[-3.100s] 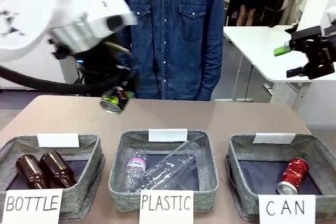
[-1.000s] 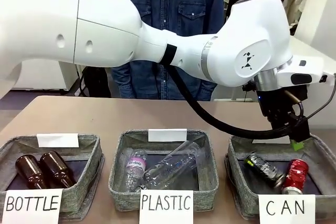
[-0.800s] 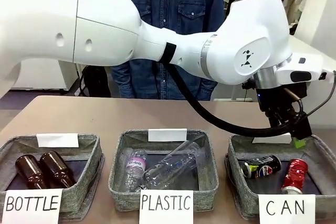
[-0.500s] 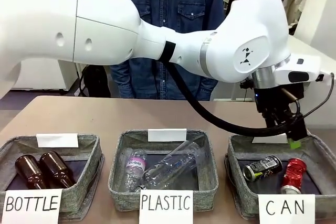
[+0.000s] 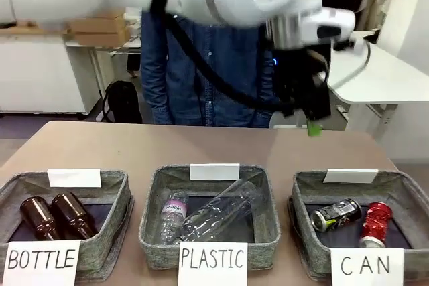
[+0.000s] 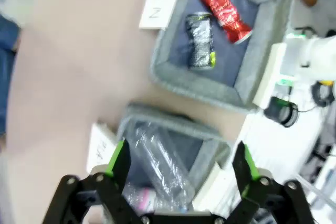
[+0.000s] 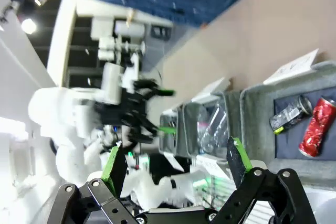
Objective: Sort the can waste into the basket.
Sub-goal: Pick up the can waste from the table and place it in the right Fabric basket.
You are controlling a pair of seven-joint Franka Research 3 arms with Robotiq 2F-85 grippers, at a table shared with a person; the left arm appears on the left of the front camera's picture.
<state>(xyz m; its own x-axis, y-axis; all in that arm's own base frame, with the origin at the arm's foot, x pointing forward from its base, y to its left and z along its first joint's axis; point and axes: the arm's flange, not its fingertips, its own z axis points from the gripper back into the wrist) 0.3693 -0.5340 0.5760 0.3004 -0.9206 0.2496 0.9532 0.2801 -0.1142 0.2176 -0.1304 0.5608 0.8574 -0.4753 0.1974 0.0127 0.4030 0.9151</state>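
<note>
Two cans lie side by side in the grey basket (image 5: 303, 195) signed "CAN" at the front right: a black-blue can (image 5: 335, 213) with yellow-green markings and a red can (image 5: 375, 222). My left gripper (image 5: 310, 122) hangs well above the table behind that basket, open and holding nothing. In the left wrist view the gripper (image 6: 181, 161) looks down from high up on the red can (image 6: 226, 6) and the black can (image 6: 200, 40) inside the basket (image 6: 194, 81). My right gripper (image 7: 174, 163) is open and far off; its view shows both cans (image 7: 291, 113) in the basket (image 7: 247, 124).
The "PLASTIC" basket (image 5: 151, 212) in the middle holds clear bottles. The "BOTTLE" basket (image 5: 120, 195) on the left holds two brown bottles. A person in a denim shirt (image 5: 221, 85) stands at the far side. The brown tabletop (image 5: 134, 145) behind the baskets is bare.
My left gripper let go of the black-blue can over the "CAN" basket; it rolled to rest beside the red can. The arm then rose and drew back to the left.
</note>
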